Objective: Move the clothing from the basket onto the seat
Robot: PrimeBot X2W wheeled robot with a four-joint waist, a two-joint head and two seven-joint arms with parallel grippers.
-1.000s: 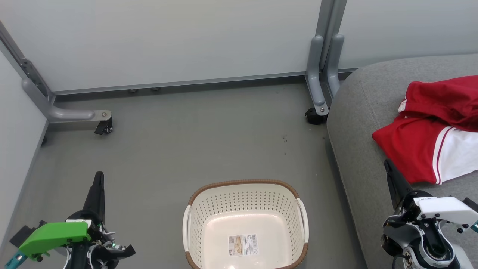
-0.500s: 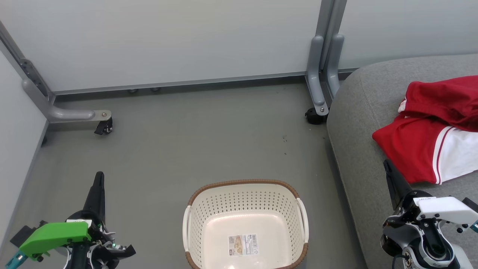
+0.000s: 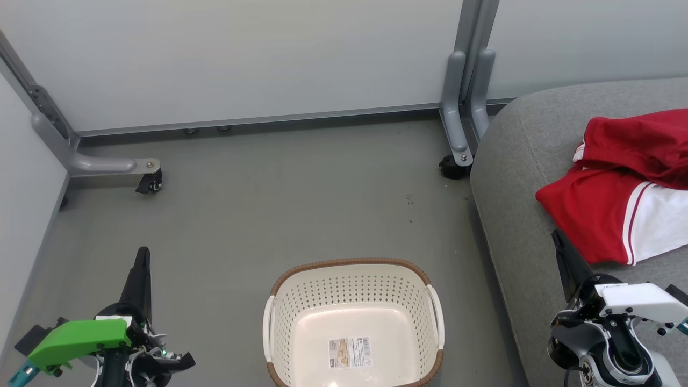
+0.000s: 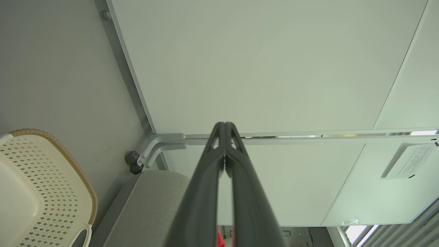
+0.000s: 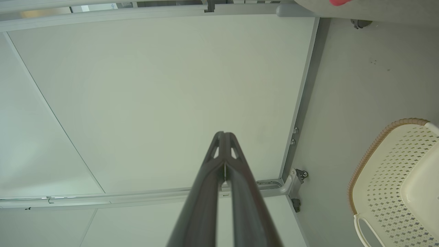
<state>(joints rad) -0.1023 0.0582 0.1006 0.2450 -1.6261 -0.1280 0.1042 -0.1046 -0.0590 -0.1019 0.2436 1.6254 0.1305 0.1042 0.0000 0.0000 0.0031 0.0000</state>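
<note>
We see the red and white clothing (image 3: 613, 215) lying on the grey seat (image 3: 516, 177) at the frame's right edge, the basket (image 3: 349, 264) at bottom centre, and our left gripper (image 3: 142, 255) at lower left and right gripper (image 3: 557, 236) at lower right, each with fingers pressed together.

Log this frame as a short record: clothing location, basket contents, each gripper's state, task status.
clothing: two red garments lying overlapped on the seat
basket: on the floor, no clothing inside; label sticker on its bottom
left gripper: shut, holding nothing
right gripper: shut, holding nothing
task status: looks not yet done
</note>
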